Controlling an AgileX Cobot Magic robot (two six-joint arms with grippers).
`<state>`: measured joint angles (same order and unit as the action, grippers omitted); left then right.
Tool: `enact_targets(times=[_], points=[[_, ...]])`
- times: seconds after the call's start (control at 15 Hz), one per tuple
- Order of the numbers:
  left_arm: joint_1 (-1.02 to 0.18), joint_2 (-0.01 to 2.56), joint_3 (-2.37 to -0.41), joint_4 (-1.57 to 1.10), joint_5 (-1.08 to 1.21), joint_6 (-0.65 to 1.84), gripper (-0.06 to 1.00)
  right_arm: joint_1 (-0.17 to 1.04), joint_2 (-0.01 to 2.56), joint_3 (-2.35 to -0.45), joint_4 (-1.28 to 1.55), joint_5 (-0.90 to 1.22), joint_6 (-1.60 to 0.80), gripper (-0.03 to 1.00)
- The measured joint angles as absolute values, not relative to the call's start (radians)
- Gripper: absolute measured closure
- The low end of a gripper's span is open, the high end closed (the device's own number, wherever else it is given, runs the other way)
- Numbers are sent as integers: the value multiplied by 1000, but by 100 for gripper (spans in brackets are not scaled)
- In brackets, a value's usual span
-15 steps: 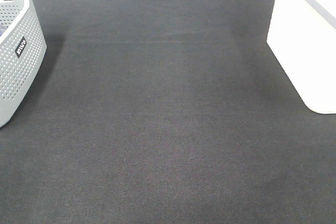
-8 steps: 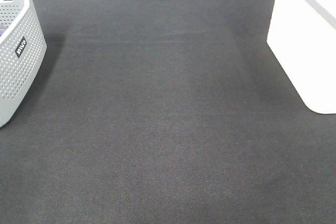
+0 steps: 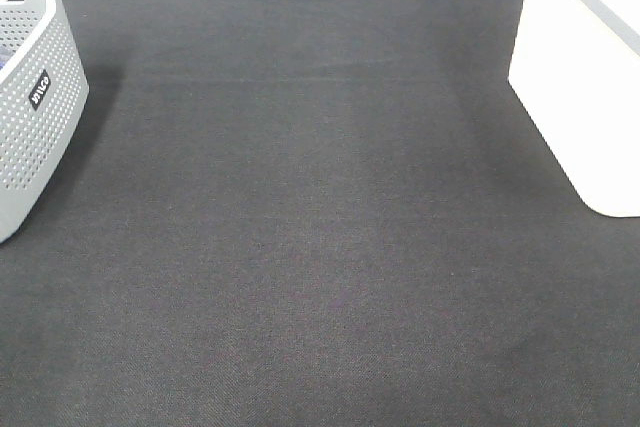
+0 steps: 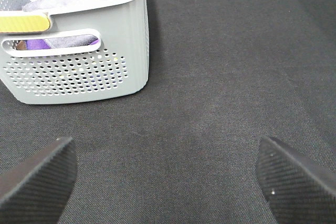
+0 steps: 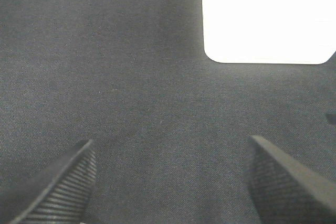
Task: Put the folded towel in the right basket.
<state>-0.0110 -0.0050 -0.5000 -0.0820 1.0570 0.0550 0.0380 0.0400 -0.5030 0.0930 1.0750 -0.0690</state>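
A grey perforated basket (image 3: 35, 117) stands at the left edge of the dark mat (image 3: 310, 227). In the left wrist view the grey basket (image 4: 105, 72) holds folded towels (image 4: 68, 3) in grey, purple and blue. A plain white basket (image 3: 590, 97) stands at the right edge and also shows in the right wrist view (image 5: 268, 24). My left gripper (image 4: 164, 153) is open and empty, high over the mat a short way from the grey basket. My right gripper (image 5: 170, 148) is open and empty, over the mat short of the white basket. Neither gripper shows in the exterior view.
A yellow strip (image 4: 23, 23) lies along the grey basket's rim above its handle slot. The mat between the two baskets is flat.
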Motion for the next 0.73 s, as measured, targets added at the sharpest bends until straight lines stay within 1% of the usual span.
enact_targets(times=[0.73], points=[[-11,-5,-500,-82,1057,55,7,38,-6,-503,93,1070,-68,23]])
